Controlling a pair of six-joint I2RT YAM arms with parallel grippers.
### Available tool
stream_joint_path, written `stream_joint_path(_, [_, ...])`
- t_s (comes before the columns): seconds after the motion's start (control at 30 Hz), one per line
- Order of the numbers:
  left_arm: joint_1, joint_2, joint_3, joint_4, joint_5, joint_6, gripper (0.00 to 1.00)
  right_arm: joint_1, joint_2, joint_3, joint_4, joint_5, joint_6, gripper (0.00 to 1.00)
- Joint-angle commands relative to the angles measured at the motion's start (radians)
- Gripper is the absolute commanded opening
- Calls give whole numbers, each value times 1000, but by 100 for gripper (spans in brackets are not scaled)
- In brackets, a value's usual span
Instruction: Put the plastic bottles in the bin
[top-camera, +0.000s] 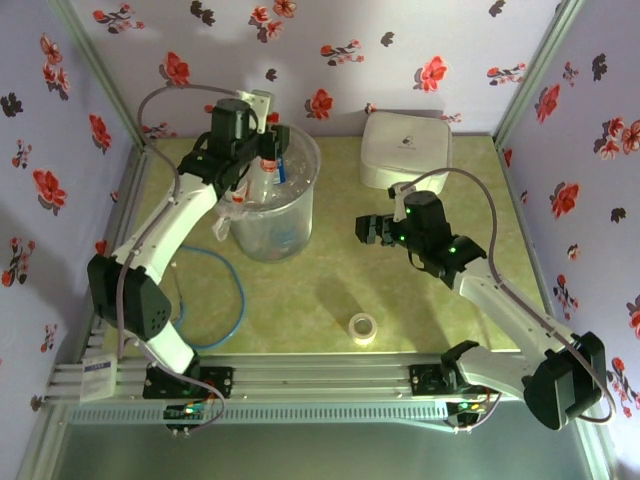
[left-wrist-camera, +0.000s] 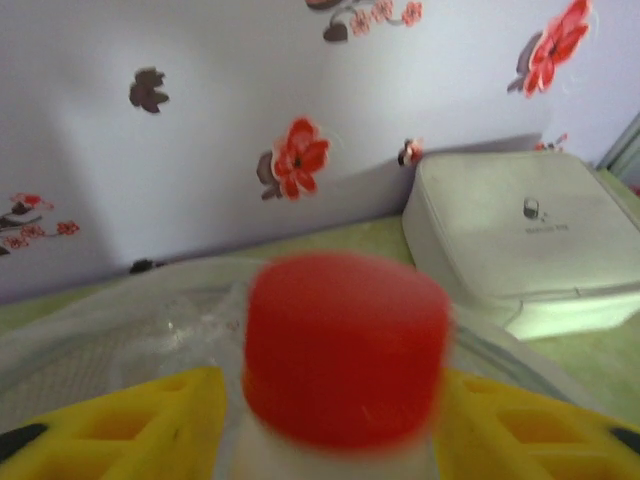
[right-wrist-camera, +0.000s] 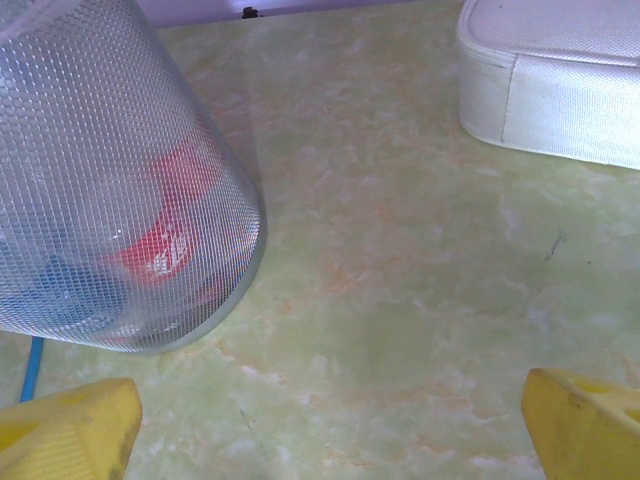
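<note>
Squarely inside left pincer (left-wrist-camera: 335, 440): red-capped bottle (left-wrist-camera: 345, 345), being released above bin (top-camera: 292, 228).

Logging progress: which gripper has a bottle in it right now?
The left gripper, releasing a red-capped bottle over the bin; the right gripper is open and empty above the table.

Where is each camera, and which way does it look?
Top external: above, behind the arms, looking down at the table; both arms, left gripper over the bin.
Left wrist: faces the back wall; yellow fingers release a red-capped bottle.
Right wrist: low, faces the bin; yellow fingertips at bottom corners.
Both wrist views share the white box.
</note>
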Motion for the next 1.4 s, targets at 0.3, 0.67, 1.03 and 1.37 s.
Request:
stream_joint_path(0.3, [11, -95, 192, -307, 22, 58, 97, -15, 8, 50, -23, 27, 1, 98])
stream_joint_path(0.67, [190, -305, 54, -237, 83, -15, 100, -55, 29, 112, -55, 45, -38, 98])
stream_joint_path(1.03, [495, -570, -518, -38, -82, -213, 100, -161, 20, 171, -110, 103, -71, 98])
stream_joint_path(1.37, [646, -608, -879, 193, -143, -291, 100, -352, 18, 14, -67, 257, -71, 99])
